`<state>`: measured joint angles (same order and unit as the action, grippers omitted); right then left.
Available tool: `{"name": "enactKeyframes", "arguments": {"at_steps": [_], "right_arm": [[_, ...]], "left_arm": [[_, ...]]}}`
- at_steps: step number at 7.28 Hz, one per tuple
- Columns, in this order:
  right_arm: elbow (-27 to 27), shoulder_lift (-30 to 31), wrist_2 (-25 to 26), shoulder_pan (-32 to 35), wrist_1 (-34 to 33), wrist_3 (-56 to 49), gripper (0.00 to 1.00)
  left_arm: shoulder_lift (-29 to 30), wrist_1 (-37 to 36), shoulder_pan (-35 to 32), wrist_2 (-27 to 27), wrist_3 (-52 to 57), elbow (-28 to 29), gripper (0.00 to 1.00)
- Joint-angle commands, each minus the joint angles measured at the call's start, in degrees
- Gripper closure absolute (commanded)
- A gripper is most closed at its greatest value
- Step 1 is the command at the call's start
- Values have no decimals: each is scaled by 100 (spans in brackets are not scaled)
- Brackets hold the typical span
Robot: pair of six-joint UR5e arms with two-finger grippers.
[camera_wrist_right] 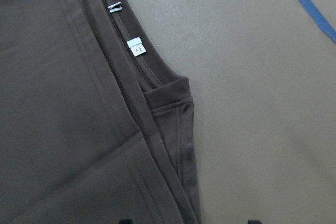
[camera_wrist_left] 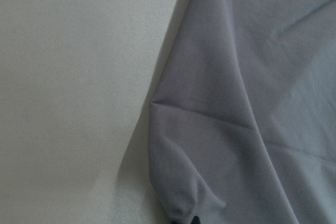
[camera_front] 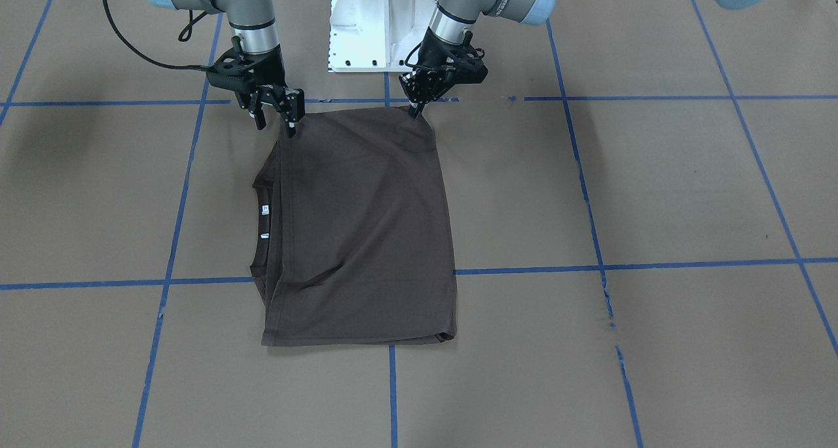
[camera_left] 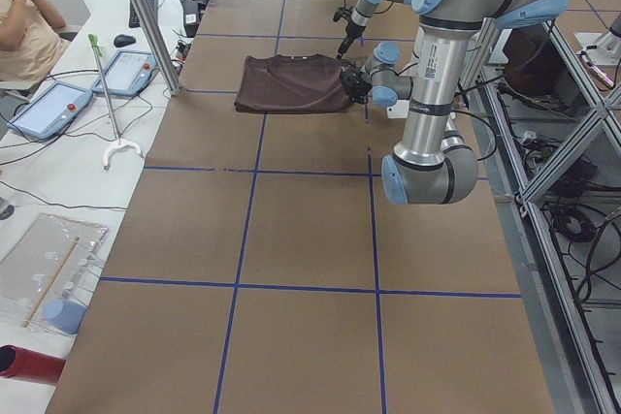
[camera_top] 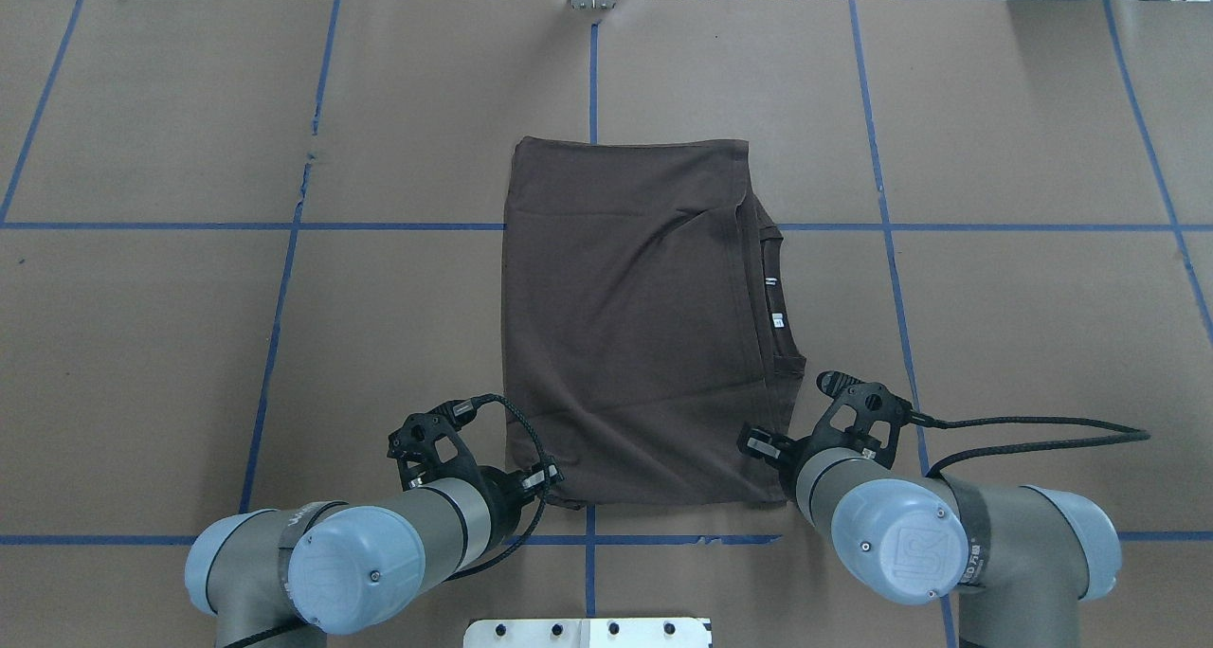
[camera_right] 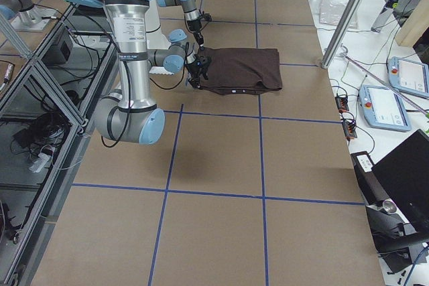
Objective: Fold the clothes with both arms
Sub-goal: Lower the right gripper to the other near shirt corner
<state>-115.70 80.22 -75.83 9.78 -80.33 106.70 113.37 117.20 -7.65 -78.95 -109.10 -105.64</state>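
The dark brown T-shirt (camera_front: 366, 225) lies folded into a tall rectangle in the middle of the table (camera_front: 655, 186), with its collar and white neck labels (camera_front: 264, 208) along the robot's right edge. It also shows in the overhead view (camera_top: 635, 326). My left gripper (camera_front: 415, 112) is shut on the shirt's near left corner, and cloth bunches at its tip in the left wrist view (camera_wrist_left: 184, 203). My right gripper (camera_front: 275, 127) is open at the near right corner. In the right wrist view its two tips straddle the hemmed edge (camera_wrist_right: 184, 145).
The white pedestal base (camera_front: 383, 25) stands just behind both grippers. Blue tape lines (camera_front: 589, 192) grid the brown table. An operators' bench with tablets (camera_left: 126, 70) and a metal post (camera_left: 146, 16) borders the table's far side.
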Motion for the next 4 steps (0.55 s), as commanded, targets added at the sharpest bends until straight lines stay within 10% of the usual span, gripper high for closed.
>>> {"name": "enactKeyframes", "arguments": {"at_steps": [1,4], "right_arm": [[213,-112,103,-81,-9,0,31],[232,-121,191,-134,-9,0,46]], "left_arm": [[-7,-4,9,46,3,-9,100],[-25,-4,0,46,-5,0,100]]}}
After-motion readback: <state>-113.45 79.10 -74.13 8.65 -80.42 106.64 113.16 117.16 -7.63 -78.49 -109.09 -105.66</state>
